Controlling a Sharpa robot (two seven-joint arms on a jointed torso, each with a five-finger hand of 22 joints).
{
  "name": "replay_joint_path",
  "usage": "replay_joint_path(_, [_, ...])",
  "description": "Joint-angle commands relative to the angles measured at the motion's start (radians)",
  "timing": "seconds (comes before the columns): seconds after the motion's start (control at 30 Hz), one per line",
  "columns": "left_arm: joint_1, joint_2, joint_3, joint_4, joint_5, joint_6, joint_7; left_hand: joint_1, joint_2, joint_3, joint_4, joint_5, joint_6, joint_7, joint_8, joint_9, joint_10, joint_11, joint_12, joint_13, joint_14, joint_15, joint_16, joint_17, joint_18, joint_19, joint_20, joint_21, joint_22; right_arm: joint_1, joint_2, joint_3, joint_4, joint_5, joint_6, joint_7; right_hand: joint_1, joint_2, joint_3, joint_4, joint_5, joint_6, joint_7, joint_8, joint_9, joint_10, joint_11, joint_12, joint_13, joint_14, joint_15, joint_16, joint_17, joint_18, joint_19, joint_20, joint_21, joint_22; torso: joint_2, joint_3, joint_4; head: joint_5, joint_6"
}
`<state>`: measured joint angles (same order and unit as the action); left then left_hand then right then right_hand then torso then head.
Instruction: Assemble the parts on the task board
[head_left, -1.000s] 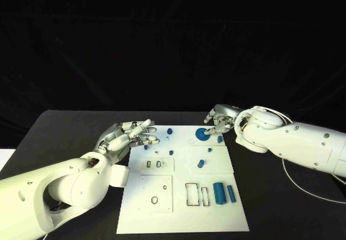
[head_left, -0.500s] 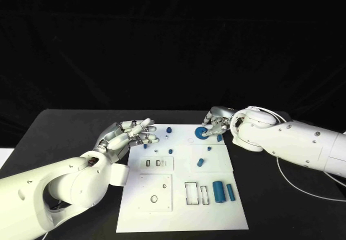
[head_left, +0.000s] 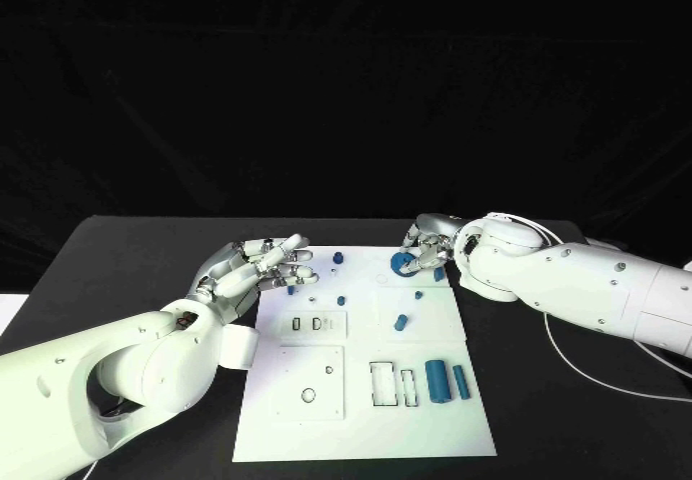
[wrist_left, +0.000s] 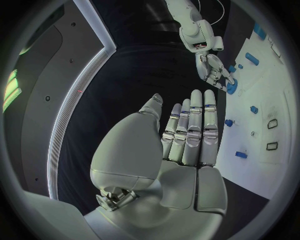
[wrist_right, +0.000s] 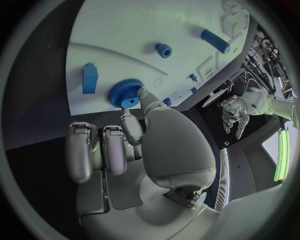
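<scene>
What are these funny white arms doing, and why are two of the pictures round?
This is a robot with two white arms, each ending in a silver hand. The square picture comes from a camera on its head, looking down at a black table. The round pictures come from small cameras at each wrist, looking past that arm's own hand.

On the table lies a white task board with cut-out slots and small blue parts on it, such as two blue cylinders lying side by side near the robot.

The right hand pinches a round blue gear with little teeth at the board's far edge. The left hand holds nothing; its fingers are stretched out over the board's left edge.

The robot's job is to fit the blue parts into the board.
</scene>
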<state>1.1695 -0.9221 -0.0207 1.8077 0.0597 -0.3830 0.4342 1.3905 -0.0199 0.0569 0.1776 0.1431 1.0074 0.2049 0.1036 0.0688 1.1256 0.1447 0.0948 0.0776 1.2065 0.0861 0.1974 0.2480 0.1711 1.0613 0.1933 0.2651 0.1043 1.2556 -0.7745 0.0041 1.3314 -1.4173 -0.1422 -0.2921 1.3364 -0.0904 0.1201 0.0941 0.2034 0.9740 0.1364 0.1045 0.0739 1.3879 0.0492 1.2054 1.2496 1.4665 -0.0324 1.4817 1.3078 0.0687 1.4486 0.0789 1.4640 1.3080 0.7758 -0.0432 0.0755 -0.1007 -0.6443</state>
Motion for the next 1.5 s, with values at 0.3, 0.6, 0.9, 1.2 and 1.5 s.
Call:
replay_joint_path(0.3, [0.001,0.001,0.001,0.001,0.002,0.022,0.003,0.010,0.007,-0.002,-0.008,-0.004,0.003,0.001,-0.005,0.000,0.005,-0.001,-0.007,0.001,-0.003,0.002,-0.006,0.003,0.012,0.005,0.004,-0.004,-0.002,-0.016,-0.005,-0.005,0.009,-0.164,0.010,-0.034,0.088,0.038,0.091,-0.069,-0.024,0.077,-0.014,0.032,0.011,0.031,-0.016,0.060,0.066,0.079,-0.007,0.016,0.131,-0.023,0.025,-0.012,0.019,0.050,0.000,-0.0002,0.0008,0.001,-0.003])
replay_joint_path(0.6, [0.001,0.000,0.001,0.001,0.002,0.023,0.003,0.011,0.007,-0.002,-0.009,-0.004,0.003,0.001,-0.005,0.000,0.005,-0.001,-0.007,0.001,-0.003,0.002,-0.006,0.004,0.012,0.006,0.004,-0.004,-0.002,-0.023,-0.006,-0.005,0.059,-0.220,-0.067,-0.008,0.077,0.035,0.136,-0.085,-0.013,0.111,-0.022,0.040,0.014,0.039,-0.023,0.072,0.083,0.081,-0.012,0.022,0.141,-0.025,0.030,-0.017,0.022,0.059,0.000,0.0002,0.0002,0.000,-0.003])
replay_joint_path(0.9, [0.001,0.000,0.001,0.001,0.002,0.023,0.002,0.011,0.007,-0.002,-0.009,-0.004,0.003,0.001,-0.005,0.000,0.005,-0.001,-0.007,0.001,-0.003,0.002,-0.006,0.004,0.012,0.006,0.004,-0.004,-0.002,-0.023,-0.004,-0.005,0.117,-0.200,-0.141,0.007,0.041,0.028,0.163,-0.082,0.003,0.121,-0.026,0.036,0.013,0.046,-0.026,0.076,0.092,0.082,-0.015,0.026,0.148,-0.026,0.033,-0.020,0.024,0.063,0.000,-0.0012,0.0018,0.003,-0.002])
replay_joint_path(1.2, [0.001,0.001,0.001,0.003,0.002,0.025,0.001,0.011,0.007,-0.002,-0.009,-0.004,0.003,0.001,-0.005,0.000,0.005,-0.001,-0.007,0.001,-0.003,0.002,-0.006,0.004,0.012,0.006,0.004,-0.004,-0.002,-0.010,0.041,-0.004,0.152,-0.194,-0.146,0.002,0.023,0.022,0.171,-0.079,0.003,0.118,-0.025,0.030,0.011,0.042,-0.025,0.065,0.087,0.082,-0.015,0.025,0.147,-0.026,0.032,-0.020,0.023,0.062,0.000,-0.0009,0.0029,0.007,0.001])
replay_joint_path(1.5, [0.001,0.002,0.001,0.004,0.002,0.026,-0.001,0.011,0.007,-0.002,-0.009,-0.004,0.003,0.001,-0.005,0.000,0.005,-0.001,-0.007,0.001,-0.003,0.002,-0.006,0.004,0.012,0.006,0.004,-0.004,-0.002,-0.006,0.114,-0.005,0.131,-0.180,-0.126,0.010,0.017,0.019,0.175,-0.078,0.000,0.116,-0.024,0.027,0.009,0.038,-0.025,0.057,0.081,0.082,-0.015,0.026,0.148,-0.026,0.033,-0.020,0.024,0.062,0.000,-0.0012,0.0023,0.014,0.001])
